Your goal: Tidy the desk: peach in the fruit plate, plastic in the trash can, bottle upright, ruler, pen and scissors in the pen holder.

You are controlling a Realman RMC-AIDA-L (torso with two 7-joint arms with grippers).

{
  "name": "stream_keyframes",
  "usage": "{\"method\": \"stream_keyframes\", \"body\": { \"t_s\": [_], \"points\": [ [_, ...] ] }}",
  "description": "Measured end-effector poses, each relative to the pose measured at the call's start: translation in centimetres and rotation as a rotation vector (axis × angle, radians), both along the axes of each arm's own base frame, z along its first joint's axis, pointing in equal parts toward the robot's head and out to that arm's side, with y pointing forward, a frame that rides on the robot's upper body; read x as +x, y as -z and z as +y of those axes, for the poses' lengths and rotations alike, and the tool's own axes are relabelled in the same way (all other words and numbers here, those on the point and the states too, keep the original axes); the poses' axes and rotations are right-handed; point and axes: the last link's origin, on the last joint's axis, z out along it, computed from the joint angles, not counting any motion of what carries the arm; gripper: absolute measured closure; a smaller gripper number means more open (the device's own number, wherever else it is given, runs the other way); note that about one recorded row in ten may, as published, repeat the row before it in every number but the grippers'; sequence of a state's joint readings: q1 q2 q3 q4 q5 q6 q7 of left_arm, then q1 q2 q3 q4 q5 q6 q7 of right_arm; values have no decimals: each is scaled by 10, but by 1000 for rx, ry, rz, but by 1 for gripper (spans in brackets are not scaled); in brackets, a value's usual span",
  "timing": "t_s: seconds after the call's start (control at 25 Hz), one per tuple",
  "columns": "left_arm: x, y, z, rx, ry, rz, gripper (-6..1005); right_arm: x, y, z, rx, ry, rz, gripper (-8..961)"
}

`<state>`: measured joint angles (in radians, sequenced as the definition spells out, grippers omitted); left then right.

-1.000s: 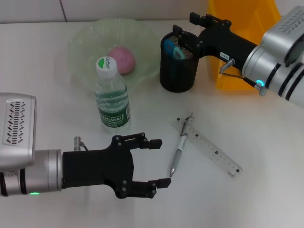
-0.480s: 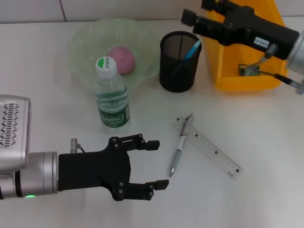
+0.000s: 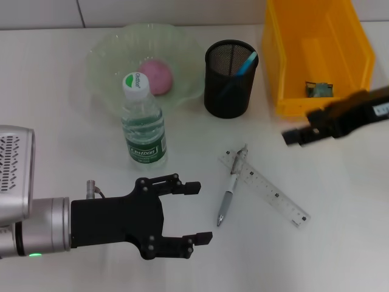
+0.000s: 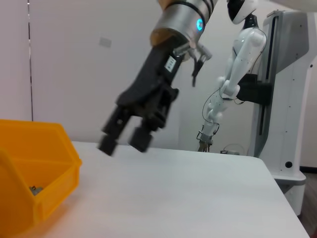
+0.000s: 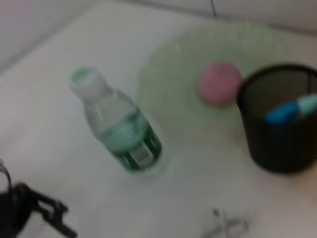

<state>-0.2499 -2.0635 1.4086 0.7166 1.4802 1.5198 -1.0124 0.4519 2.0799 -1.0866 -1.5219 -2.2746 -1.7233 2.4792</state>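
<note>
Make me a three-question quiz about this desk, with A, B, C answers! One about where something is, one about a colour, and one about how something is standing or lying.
1. Where is the peach?
A. in the fruit plate
B. in the trash can
C. on the bare desk

2. What colour is the pen holder?
A. yellow
B. black
C. pale green

3. How is the bottle?
A. lying on its side
B. upside down
C. standing upright

Answers:
1. A, the pink fruit sits inside the wavy green bowl.
2. B, the mesh cup beside the yellow bin is black.
3. C, its cap points up, in front of the fruit plate.

The pen and ruler are not yet put away.
</note>
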Motion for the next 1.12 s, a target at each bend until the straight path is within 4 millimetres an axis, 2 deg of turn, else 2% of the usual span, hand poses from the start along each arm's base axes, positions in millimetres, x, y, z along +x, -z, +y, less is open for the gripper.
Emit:
{"method": "stream_keyframes", "body": {
  "t_s": [0.16, 0.36, 0.6, 1.12],
  "points": [
    [-1, -1, 0, 1, 0, 3, 187, 0, 0, -4, -47, 71, -123, 115],
    [-4, -6, -2, 1, -10, -3, 187, 0, 23, -2, -106, 73, -264, 114],
    [-5, -10, -3, 6, -17, -12, 187, -8, 62, 8, -114, -22, -316, 115],
    [-5, -10, -1, 3, -16, -12, 187, -18, 106, 19, -137, -50, -381, 114]
  ]
}}
